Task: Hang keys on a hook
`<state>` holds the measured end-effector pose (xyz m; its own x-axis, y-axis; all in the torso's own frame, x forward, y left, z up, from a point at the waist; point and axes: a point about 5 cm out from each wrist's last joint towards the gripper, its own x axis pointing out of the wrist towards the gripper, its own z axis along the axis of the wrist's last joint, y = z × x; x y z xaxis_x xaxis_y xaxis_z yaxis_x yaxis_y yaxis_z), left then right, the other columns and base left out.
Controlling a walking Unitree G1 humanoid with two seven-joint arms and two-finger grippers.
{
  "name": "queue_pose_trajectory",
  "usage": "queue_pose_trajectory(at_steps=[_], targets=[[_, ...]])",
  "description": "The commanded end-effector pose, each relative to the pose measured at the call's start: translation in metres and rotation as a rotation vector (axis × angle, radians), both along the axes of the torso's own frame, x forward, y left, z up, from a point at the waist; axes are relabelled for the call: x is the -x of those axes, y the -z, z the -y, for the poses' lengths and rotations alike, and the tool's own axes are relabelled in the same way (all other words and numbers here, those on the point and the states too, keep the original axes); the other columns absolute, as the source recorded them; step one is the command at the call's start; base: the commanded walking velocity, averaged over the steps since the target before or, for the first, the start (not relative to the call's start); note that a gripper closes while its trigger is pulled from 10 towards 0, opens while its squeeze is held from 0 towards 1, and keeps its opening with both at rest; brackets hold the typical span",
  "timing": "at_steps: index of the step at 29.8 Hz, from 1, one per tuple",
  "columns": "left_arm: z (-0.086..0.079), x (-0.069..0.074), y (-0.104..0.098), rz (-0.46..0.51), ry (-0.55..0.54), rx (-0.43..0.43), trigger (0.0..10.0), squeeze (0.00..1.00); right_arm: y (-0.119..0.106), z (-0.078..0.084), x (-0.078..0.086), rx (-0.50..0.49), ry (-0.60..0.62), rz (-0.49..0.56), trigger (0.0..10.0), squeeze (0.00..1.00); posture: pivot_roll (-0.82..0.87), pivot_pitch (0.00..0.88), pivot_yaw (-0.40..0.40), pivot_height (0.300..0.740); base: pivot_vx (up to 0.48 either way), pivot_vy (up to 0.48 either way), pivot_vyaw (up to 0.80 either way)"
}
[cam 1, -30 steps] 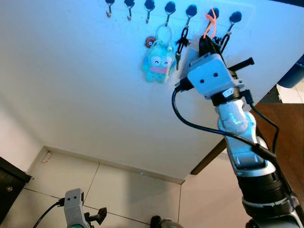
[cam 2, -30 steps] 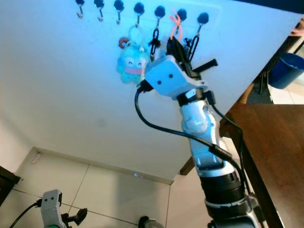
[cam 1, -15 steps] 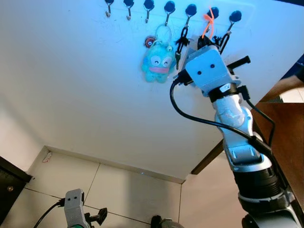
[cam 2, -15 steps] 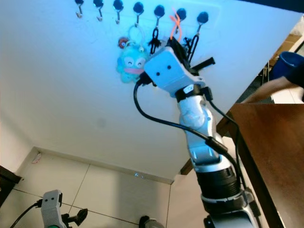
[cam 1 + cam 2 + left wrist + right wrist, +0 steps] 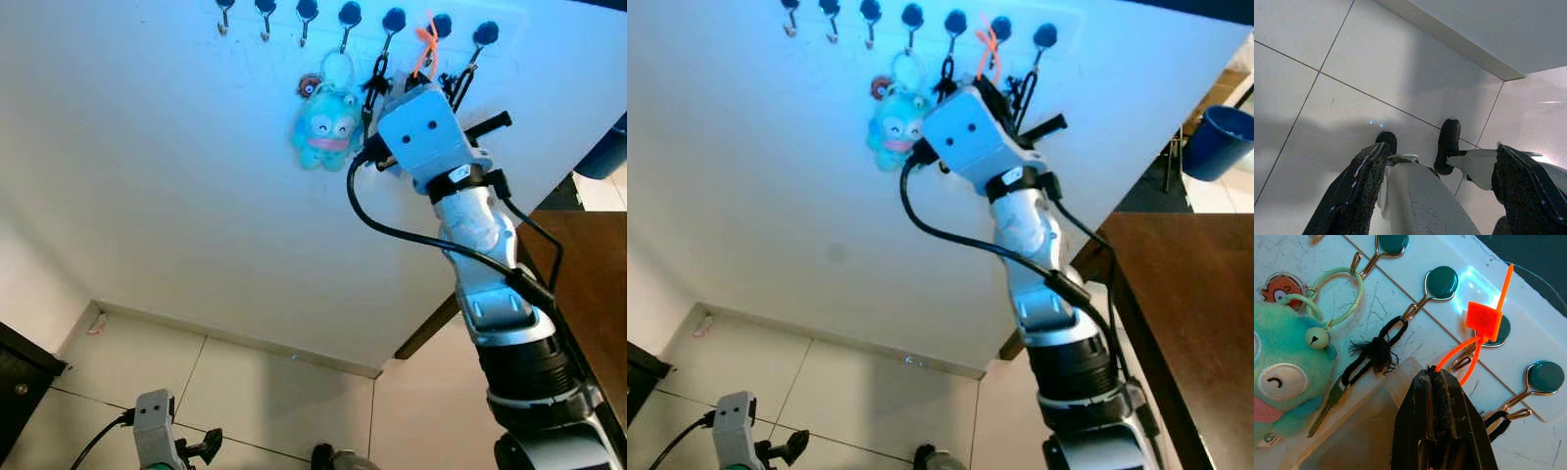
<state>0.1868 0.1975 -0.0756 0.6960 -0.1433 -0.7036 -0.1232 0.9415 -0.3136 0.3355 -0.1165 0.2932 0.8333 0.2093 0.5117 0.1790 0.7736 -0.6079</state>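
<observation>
Right gripper [image 5: 1439, 382] is raised against the white wall [image 5: 147, 176] just under a row of hooks, its two black fingers [image 5: 1425, 396] pressed together on the lower end of an orange tie [image 5: 1476, 330]. From the fingertips the tie runs up toward the hooks as a thin loop, passes through its square orange head, and ends in a straight tail that points up and away past the hook row; its long axis lies roughly along the line of the fingers. The loop lies over the metal hook [image 5: 1469, 355] with the round dark green cap just beyond the gripper, though whether it is caught on it cannot be told. No keys can be made out on the tie itself. On the next hook toward the robot's left hangs a black chain [image 5: 1374, 352] with a small key [image 5: 1327, 406] at its low end, pointing down. One hook further, a pale green ring carries a teal plush [image 5: 328, 127] and a small orange charm [image 5: 1281, 284]. On the other side, the hook to the robot's right holds a black loop [image 5: 1496, 423]. Below, the left gripper [image 5: 1442, 171] hangs idle over the tiled floor [image 5: 1312, 73], its fingers wide apart.
</observation>
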Motion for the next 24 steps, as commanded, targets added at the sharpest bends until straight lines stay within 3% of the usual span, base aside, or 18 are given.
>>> queue_pose_trajectory(at_steps=[1,24], targets=[[0.003,0.010,0.006,-0.042,0.007,0.012,10.0,0.00,-0.001,0.000,-0.003,0.002,0.010,-0.008,10.0,0.00,-0.09,0.089,0.023,0.740,0.000,0.000,0.00],[0.006,0.009,0.006,-0.036,0.007,0.022,10.0,0.00,0.009,0.006,-0.009,0.044,0.062,-0.150,10.0,0.00,-0.09,0.096,0.018,0.740,0.000,0.000,0.00]])
